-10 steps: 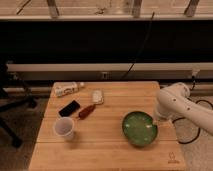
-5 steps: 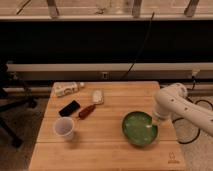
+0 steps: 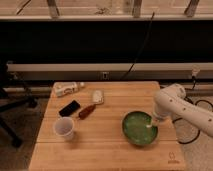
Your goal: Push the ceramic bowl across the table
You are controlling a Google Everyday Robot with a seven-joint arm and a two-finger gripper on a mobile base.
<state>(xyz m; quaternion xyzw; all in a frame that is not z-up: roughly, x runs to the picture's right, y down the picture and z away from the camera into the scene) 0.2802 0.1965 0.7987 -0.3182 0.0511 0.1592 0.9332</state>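
Observation:
The ceramic bowl, wide, shallow and green inside, sits on the right half of the light wooden table. My white arm reaches in from the right edge. My gripper points down at the bowl's right side, over or just inside its rim. I cannot tell whether it touches the bowl.
A translucent white cup stands at front left. A black phone, a red-brown item, a small white item and a lying bottle are at back left. A chair stands left of the table, and cables hang at its right.
My arm has shifted a little left and the gripper has come down to the bowl's right side. The bowl has stayed about where it was.

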